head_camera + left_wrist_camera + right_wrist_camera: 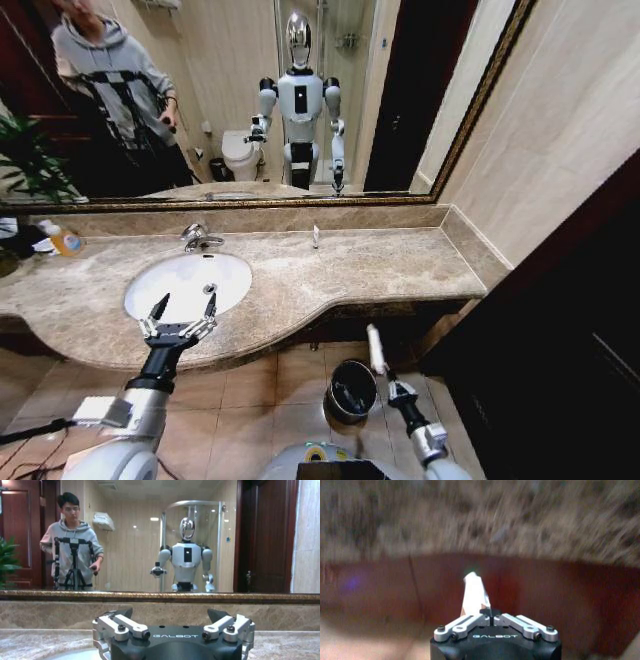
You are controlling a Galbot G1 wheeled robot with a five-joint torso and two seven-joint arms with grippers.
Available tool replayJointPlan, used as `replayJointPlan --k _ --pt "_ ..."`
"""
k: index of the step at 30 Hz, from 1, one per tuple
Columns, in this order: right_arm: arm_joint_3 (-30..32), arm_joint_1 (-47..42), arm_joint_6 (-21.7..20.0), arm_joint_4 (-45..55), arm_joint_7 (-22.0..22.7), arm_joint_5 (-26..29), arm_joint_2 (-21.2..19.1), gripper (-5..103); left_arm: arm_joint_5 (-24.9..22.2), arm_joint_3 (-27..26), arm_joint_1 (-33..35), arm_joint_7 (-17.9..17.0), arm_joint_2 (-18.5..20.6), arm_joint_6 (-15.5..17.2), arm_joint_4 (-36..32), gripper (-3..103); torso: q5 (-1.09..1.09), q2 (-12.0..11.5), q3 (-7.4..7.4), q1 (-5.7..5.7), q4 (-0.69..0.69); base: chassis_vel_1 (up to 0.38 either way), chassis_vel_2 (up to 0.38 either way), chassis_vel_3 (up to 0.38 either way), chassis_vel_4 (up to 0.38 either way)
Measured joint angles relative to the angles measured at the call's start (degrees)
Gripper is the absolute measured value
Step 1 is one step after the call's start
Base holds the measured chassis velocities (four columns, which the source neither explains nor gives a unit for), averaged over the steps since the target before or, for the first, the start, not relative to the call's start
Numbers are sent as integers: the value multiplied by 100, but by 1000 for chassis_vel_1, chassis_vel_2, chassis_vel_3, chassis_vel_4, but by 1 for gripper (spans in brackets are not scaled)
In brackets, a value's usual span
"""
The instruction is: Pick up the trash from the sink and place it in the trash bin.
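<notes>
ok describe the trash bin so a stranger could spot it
Start at the beige marble counter with the white oval sink, then look down to the tiled floor below its front edge. The small round black bin stands there beside the right pincer, the floor's lone bucket shape.

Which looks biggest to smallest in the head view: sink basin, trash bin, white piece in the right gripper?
1. Sink.
2. Trash bin, lower on the floor, so its apparent size may mislead.
3. White piece, shut in the right gripper.

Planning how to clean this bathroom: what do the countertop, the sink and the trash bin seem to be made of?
Countertop: probably polished beige marble or stone, mottled veining with soft sheen. Sink: glossy white, likely ceramic. Trash bin: black with a shiny rim; plastic or metal, hard to tell.
</notes>
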Motion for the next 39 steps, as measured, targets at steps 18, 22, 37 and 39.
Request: replayJointPlan --k 18,22,37,39 --pt "-96 1342 -980 -1946 -683 -2023 -17 0 0 0 0 0 0 0 0 100 1 0 0 0 0 0 0 0 0" --pt "-90 1642 -872 -2491 -604 -2313 75 0 0 0 0 0 0 0 0 100 0 0 0 0 0 0 0 0 0" --pt "-88 2448 -788 -3549 -562 -2902 337 0 0 0 0 0 0 0 0 100 0 0 0 0 0 0 0 0 0" --pt "-83 2629 -724 -3817 -566 -3020 404 0 0 0 0 0 0 0 0 100 0 0 0 0 0 0 0 0 0"
